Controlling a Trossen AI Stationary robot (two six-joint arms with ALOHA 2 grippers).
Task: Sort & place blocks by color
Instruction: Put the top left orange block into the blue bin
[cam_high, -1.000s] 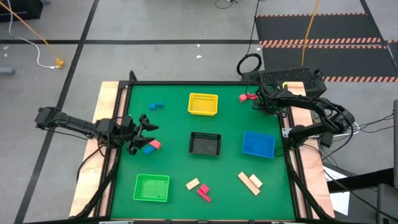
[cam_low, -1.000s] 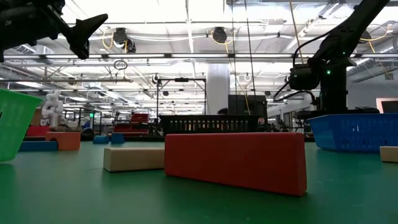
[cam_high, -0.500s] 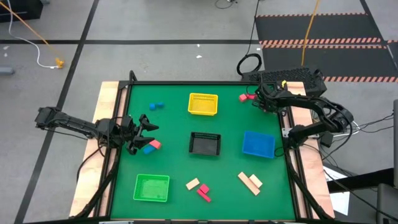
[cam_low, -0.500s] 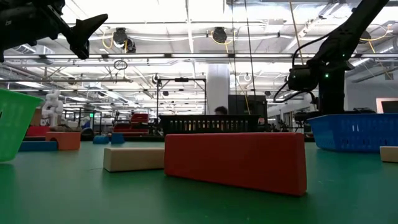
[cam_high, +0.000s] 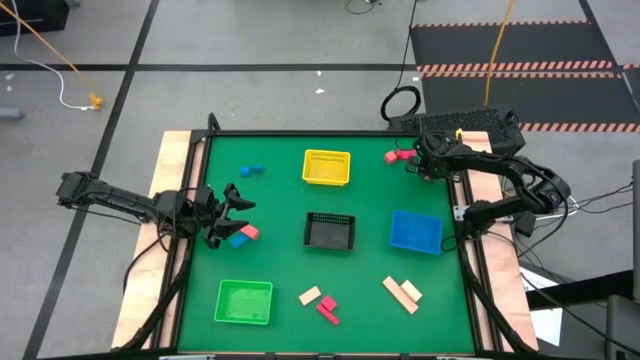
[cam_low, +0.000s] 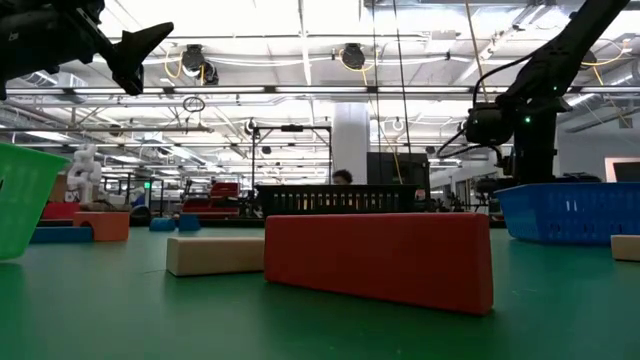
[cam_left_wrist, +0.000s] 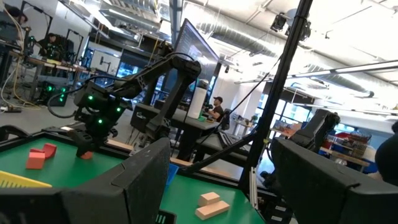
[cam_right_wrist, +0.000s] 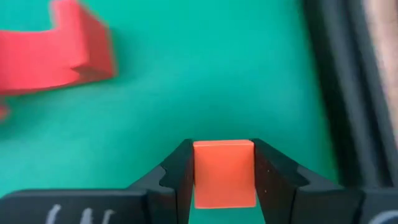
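My right gripper (cam_high: 413, 165) is at the table's far right corner, shut on a small red block (cam_right_wrist: 224, 174). Two more red blocks (cam_high: 396, 155) lie just beside it on the green mat; one is an L-shape (cam_right_wrist: 59, 56). My left gripper (cam_high: 236, 203) hangs open above the left side, over a blue and a red block (cam_high: 241, 235), touching nothing. Its wide-apart fingers frame the left wrist view (cam_left_wrist: 217, 186). Two small blue blocks (cam_high: 251, 170) lie far left. Tan and pink blocks (cam_high: 320, 303) and tan bars (cam_high: 403, 292) lie near the front edge. My right gripper pinches the red block by two opposite side faces (cam_right_wrist: 198, 171), one finger on each. The fingers come from above, pointing down. The block's flat face shows between the fingers over the green mat. From the left wrist view it sits at the fingertips (cam_left_wrist: 86, 154), close above the mat.
Four mesh baskets stand on the mat: yellow (cam_high: 327, 166) far centre, black (cam_high: 330, 230) in the middle, blue (cam_high: 415, 231) right, green (cam_high: 245, 301) near left. The table's black rail (cam_right_wrist: 348, 74) runs close beside my right gripper. A person shows in the room behind (cam_low: 342, 178).
My right gripper has just closed on the red block. The left arm has kept still. No block on the mat has moved.
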